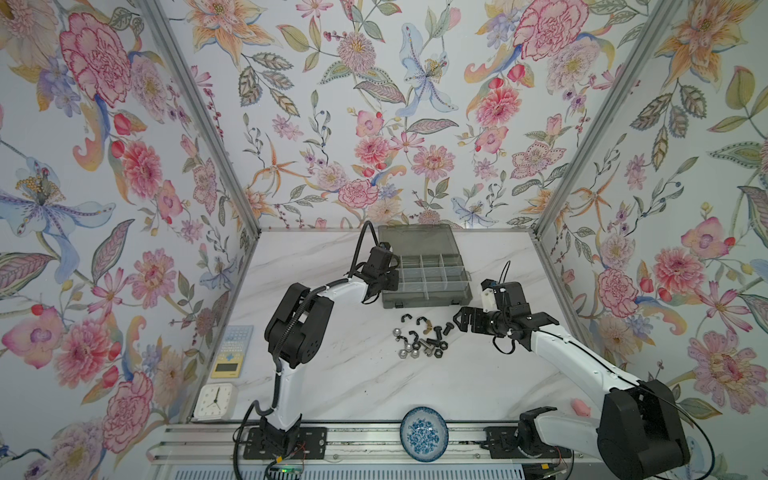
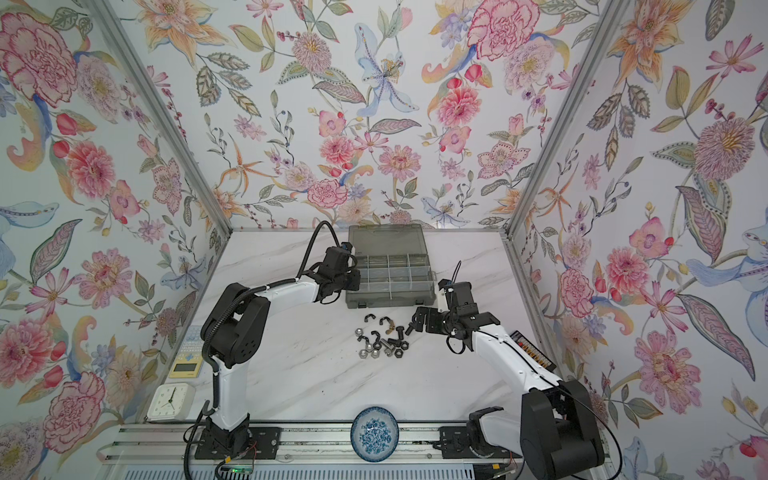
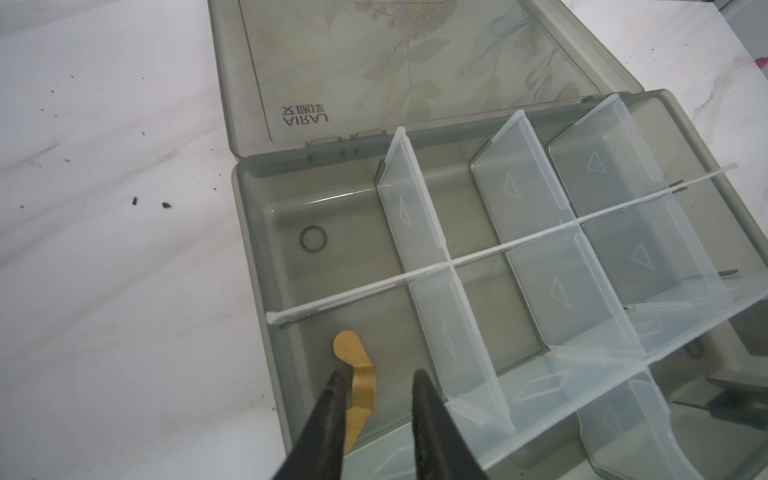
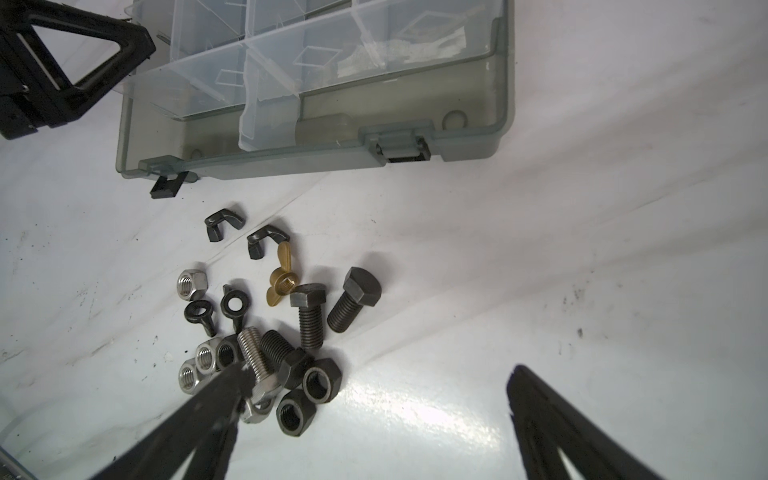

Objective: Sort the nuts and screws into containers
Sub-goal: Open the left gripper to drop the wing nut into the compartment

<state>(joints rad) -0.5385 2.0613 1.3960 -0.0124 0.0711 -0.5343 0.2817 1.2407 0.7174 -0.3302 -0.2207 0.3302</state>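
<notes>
The grey organiser box [image 1: 428, 300] [image 2: 390, 302] lies open, its containers split by clear dividers. My left gripper [image 3: 379, 374] [image 1: 384, 282] hangs open over a corner compartment at the box's left end. A brass winged nut [image 3: 361, 382] sits against one finger, well clear of the other. Loose screws and nuts [image 1: 424, 338] [image 2: 382, 337] lie in a pile in front of the box. The pile holds black screws [image 4: 309, 311], a silver screw [image 4: 253, 357], black hex nuts [image 4: 320, 380], silver nuts [image 4: 192, 283] and another brass winged nut [image 4: 280, 282]. My right gripper [image 4: 379, 374] [image 1: 459, 320] stands wide open at the pile's right edge, holding nothing.
The box's lid [image 1: 415, 239] lies flat behind it. A blue-and-white dish [image 1: 424, 432] sits on the front rail. A white clock [image 1: 215, 401] and a yellow calculator [image 1: 232, 351] lie along the left wall. A small pink object [image 1: 581, 407] is at the right front.
</notes>
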